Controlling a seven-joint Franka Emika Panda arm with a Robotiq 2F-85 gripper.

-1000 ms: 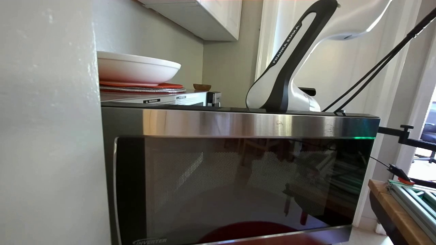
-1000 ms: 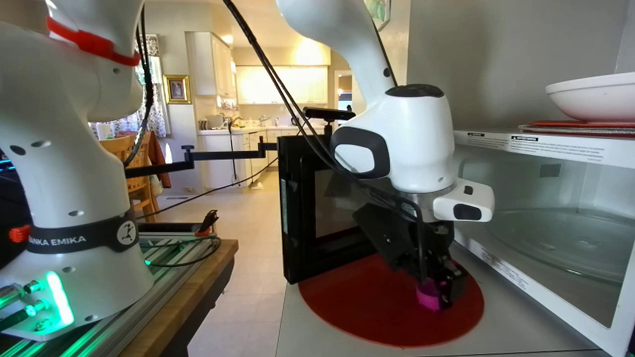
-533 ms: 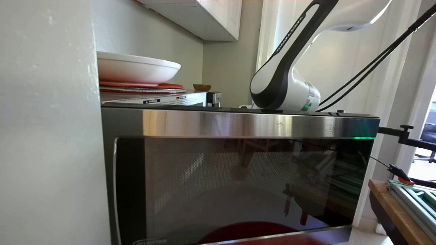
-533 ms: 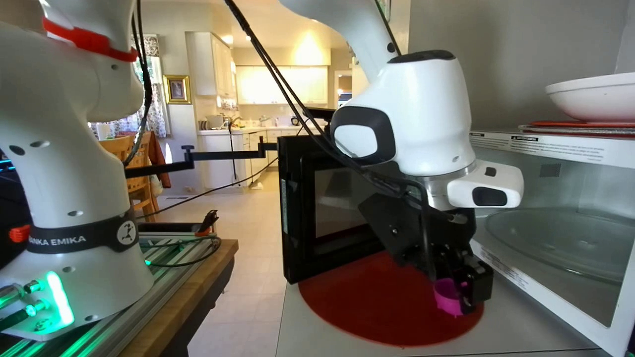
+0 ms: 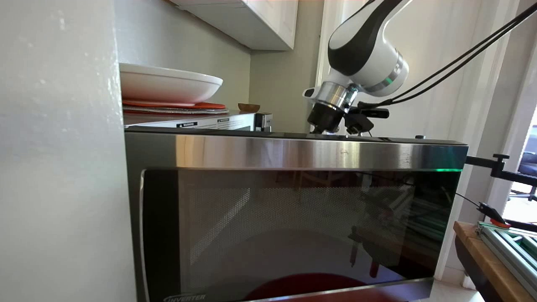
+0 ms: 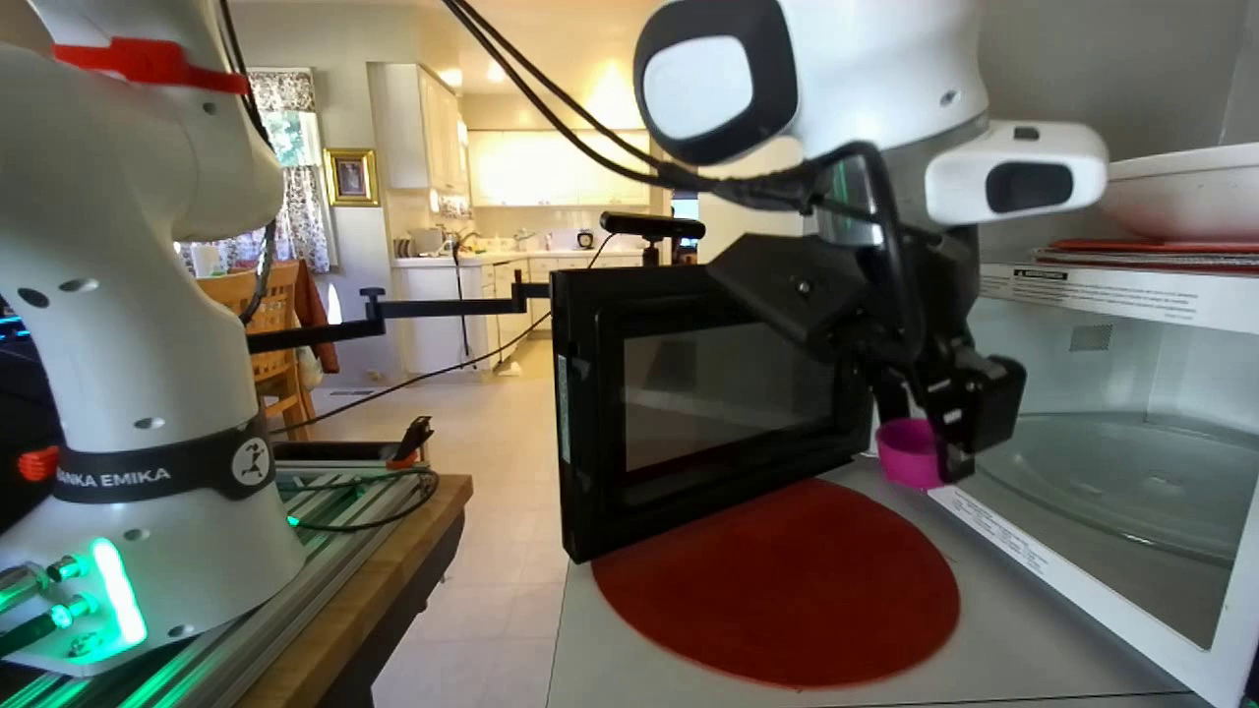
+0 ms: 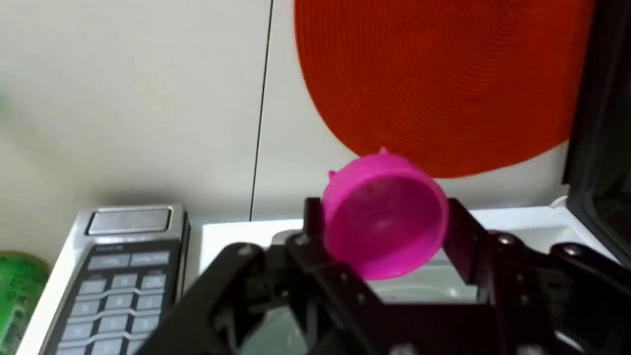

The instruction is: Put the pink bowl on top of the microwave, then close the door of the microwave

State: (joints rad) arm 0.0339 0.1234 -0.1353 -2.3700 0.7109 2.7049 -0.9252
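The small pink bowl [image 6: 907, 454] is in the air, held between the two fingers of my gripper [image 7: 384, 212]. In the wrist view the bowl [image 7: 387, 246] is tilted, with its open side toward the camera. The fingers press on its opposite sides. The bowl is in front of the open microwave [image 6: 1170, 295], below the level of its top. The microwave door [image 6: 590, 413] stands wide open and also shows from outside in an exterior view [image 5: 293, 153]. There the door hides the bowl and fingers; only the upper part of the gripper shows above its top edge.
A round red mat [image 6: 777, 590] lies on the counter beside the door. A white shallow dish [image 5: 168, 84] on reddish plates [image 5: 205, 106] and a small brown bowl [image 5: 248, 108] stand on the microwave. A wall cabinet [image 5: 260, 25] hangs above. A green can [image 7: 19, 301] is near the keypad.
My gripper has risen with the pink bowl from low over the red mat and moved toward the microwave. The door and the things on the microwave have not moved.
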